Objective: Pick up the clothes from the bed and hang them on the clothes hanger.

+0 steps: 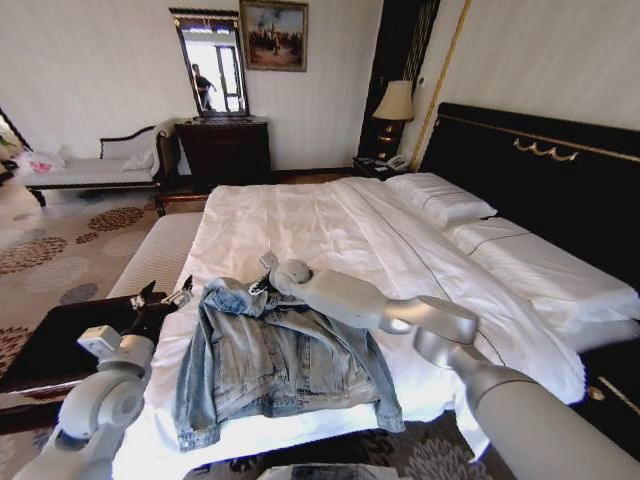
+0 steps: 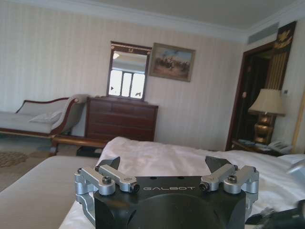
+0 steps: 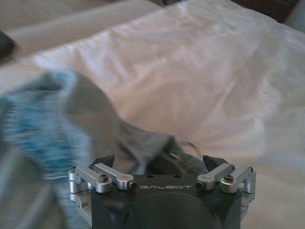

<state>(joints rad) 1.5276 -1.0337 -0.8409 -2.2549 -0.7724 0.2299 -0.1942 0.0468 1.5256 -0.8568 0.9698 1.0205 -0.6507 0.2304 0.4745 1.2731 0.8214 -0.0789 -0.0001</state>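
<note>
Reaching right pincer (image 1: 262, 275) at jacket (image 1: 280, 365) collar

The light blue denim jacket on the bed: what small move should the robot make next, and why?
Probably close the right gripper on the collar. Its fingers look open at the collar end of the light blue denim jacket, which lies flat on the white-sheeted bed. The left gripper waits open beside it.

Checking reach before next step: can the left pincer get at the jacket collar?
Probably yes: the left pincer sits open beside the jacket near its collar, with nothing between; the right pincer already crowds that end.
</note>
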